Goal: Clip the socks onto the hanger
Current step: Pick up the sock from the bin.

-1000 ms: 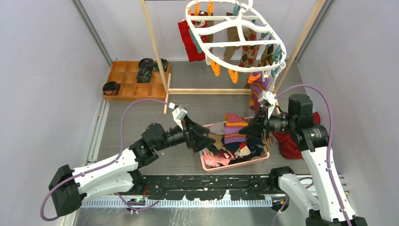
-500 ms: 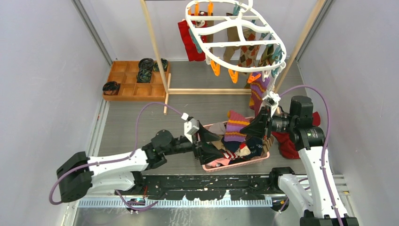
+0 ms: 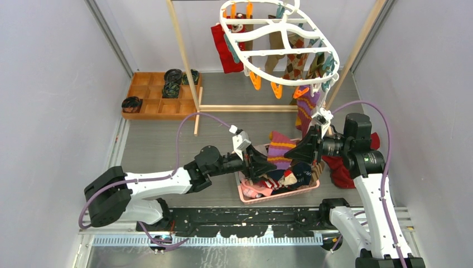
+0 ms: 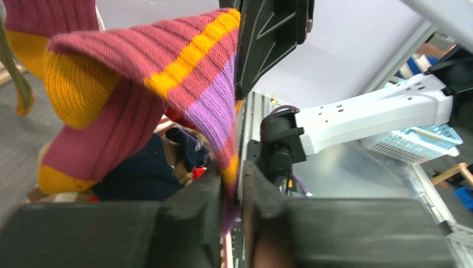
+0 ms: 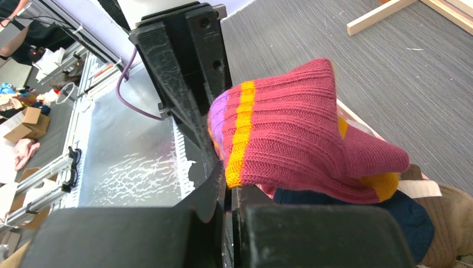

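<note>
Above the pink basket (image 3: 279, 195), from the left: nipped narrow on the striped sock (image 3: 277, 149) with the left pincer (image 4: 233, 190). From the right: clamped tight on that same sock with the right pincer (image 5: 227, 191). Beyond the basket, hung high: the hanger (image 3: 279, 53).

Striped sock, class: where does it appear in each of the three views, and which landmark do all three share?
Top external: striped sock just right of centre.
Left wrist: it fills the upper left.
Right wrist: it sits centre right.
Shared landmark: the navy sock lying just beneath it, also seen at lower left and lower right.
</note>
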Tool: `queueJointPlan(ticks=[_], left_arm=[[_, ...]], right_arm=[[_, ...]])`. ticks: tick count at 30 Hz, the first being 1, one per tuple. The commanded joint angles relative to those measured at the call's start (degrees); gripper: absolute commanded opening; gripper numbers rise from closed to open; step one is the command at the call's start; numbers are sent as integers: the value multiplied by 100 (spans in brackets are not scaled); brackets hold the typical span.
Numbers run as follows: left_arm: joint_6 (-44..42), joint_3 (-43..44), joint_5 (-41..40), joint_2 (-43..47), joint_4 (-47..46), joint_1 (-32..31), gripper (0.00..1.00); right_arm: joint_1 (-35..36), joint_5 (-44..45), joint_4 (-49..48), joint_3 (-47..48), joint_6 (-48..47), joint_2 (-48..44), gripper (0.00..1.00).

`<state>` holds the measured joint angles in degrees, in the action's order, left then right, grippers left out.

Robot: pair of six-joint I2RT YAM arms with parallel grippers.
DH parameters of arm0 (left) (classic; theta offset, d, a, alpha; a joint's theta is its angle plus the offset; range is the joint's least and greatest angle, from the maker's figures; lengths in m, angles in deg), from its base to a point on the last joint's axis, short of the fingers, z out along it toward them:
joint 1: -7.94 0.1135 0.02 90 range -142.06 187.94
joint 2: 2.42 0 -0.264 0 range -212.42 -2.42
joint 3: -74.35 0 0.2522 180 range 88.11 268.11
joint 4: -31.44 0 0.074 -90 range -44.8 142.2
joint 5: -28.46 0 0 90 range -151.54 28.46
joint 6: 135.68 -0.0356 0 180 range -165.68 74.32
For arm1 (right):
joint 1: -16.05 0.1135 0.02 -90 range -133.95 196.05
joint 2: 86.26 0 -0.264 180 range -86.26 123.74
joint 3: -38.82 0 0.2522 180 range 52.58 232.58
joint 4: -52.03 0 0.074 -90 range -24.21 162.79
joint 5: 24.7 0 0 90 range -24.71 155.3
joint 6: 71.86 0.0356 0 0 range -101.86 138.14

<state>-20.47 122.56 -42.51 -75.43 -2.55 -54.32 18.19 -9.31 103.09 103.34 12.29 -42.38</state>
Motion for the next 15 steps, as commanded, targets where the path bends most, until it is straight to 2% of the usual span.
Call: queueJointPlan(ticks=[1, 2, 5, 11, 15], left_arm=[[235, 297, 96, -72, -392, -23, 6], [340, 298, 84, -73, -373, -23, 1], [807, 220, -77, -12, -382, -23, 0], [2424, -237, -1071, 271, -453, 39, 0], [3787, -348, -1835, 594, 169, 154, 0]], right_arm=[[-23, -133, -214, -14, 49, -44, 5], [-27, -126, -214, -6, 49, -46, 5], [-28, -18, -172, 44, -3, -68, 9], [-41, 801, 1240, 745, -1499, -52, 40], [-39, 1229, 1932, 1151, -2444, -37, 62]])
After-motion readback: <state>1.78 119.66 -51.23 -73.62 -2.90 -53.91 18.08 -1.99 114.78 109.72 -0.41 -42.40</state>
